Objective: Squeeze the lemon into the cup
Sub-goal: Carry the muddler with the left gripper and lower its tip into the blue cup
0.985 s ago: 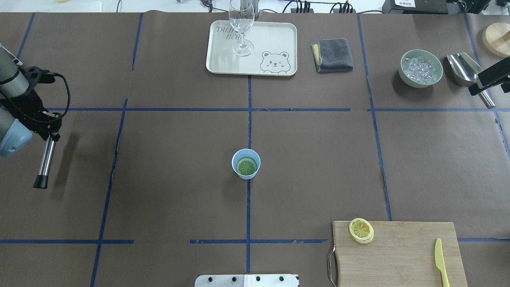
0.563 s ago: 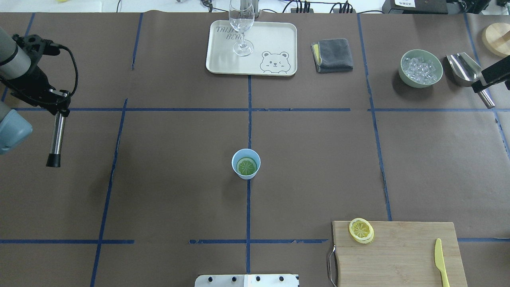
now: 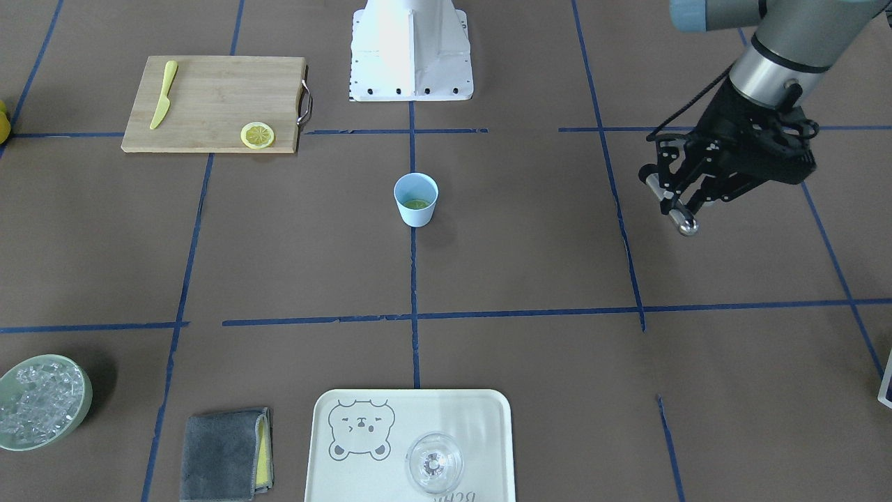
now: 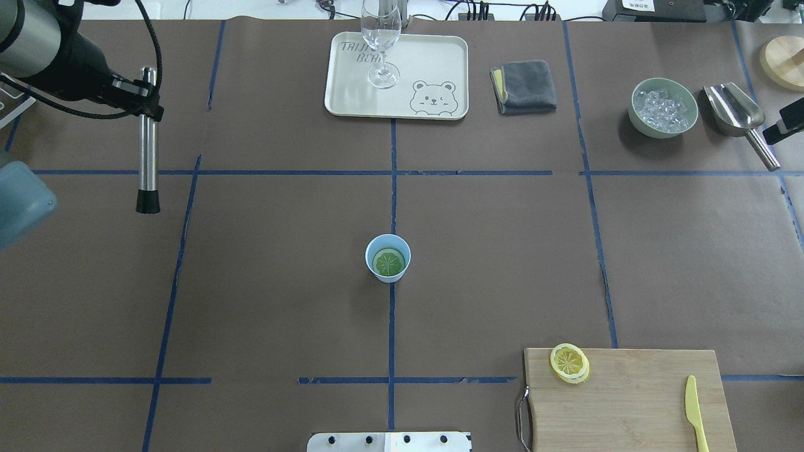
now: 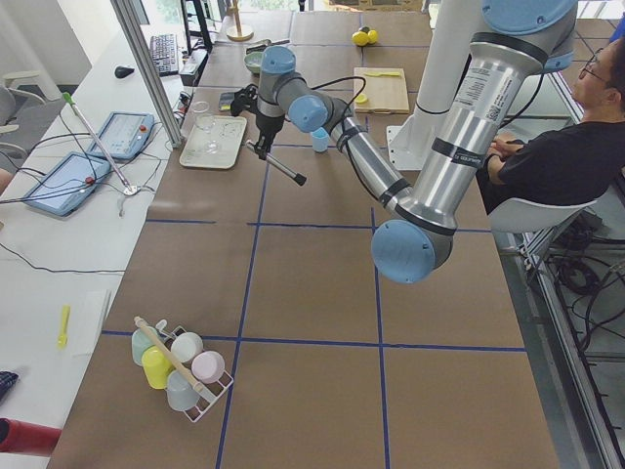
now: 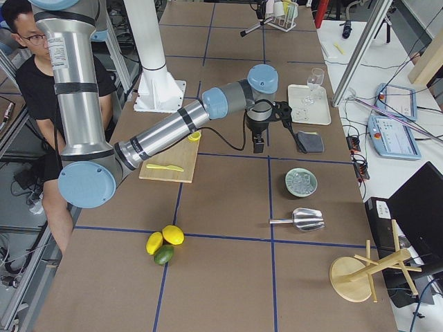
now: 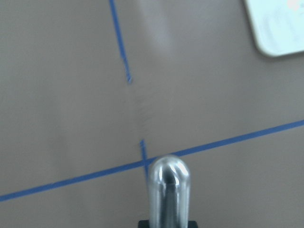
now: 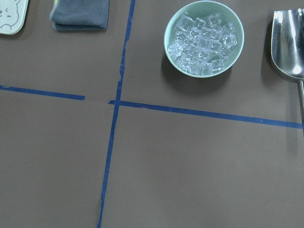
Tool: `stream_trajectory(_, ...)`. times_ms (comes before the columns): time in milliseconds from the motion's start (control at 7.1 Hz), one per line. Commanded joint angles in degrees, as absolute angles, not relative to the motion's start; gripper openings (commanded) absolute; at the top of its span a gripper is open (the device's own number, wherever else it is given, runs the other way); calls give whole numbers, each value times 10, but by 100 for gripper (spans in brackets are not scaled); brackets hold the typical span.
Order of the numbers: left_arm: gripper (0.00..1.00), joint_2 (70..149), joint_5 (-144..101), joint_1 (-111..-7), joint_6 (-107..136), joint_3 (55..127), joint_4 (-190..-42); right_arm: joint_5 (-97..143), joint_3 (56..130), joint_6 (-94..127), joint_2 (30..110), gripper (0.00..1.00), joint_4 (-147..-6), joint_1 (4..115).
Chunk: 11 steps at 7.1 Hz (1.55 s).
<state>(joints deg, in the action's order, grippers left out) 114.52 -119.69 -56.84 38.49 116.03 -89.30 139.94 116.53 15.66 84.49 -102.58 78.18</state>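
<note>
The light-blue cup [image 4: 388, 258] stands at the table's middle, also in the front-facing view [image 3: 416, 199]. One lemon slice [image 4: 389, 262] lies inside it and looks greenish. The other lemon slice [image 4: 569, 362] lies on the wooden cutting board [image 4: 634, 395], at its corner. My left gripper [image 4: 143, 94] is at the far left, well away from the cup, shut on a metal rod with a black tip [image 4: 147, 157]. The rod's rounded end shows in the left wrist view [image 7: 168, 187]. My right gripper [image 4: 786, 123] barely shows at the right edge; its fingers are hidden.
A cream tray [image 4: 440, 63] with a clear glass [image 4: 380, 37] stands at the far middle. A grey cloth [image 4: 524, 86], a green bowl of ice [image 4: 664, 107] and a metal scoop [image 4: 732, 107] lie far right. A yellow plastic knife [image 4: 694, 414] lies on the board.
My left gripper has carried the metal rod away from me toward the table's far side and slightly right. My right arm has barely moved at the right edge.
</note>
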Motion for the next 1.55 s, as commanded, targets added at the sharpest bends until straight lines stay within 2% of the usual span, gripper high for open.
stream_trajectory(0, 0, 1189, -1110, -491, 471, 1177, -991, 1397, 1166, 157, 866, 100, -1027, 795)
stream_trajectory(704, 0, 1164, -786, -288, 640, 1208, -1170, 1375, 1154, 115, 909, 100, -1027, 830)
stream_trajectory(985, 0, 1147, -666, -211, 685, 1209, -1179, 1364, 1152, 62, 933, 100, -1027, 840)
stream_trajectory(1408, 0, 1155, -629, -185, 692, 1176, -1180, 1363, 1152, 57, 943, 100, -1026, 844)
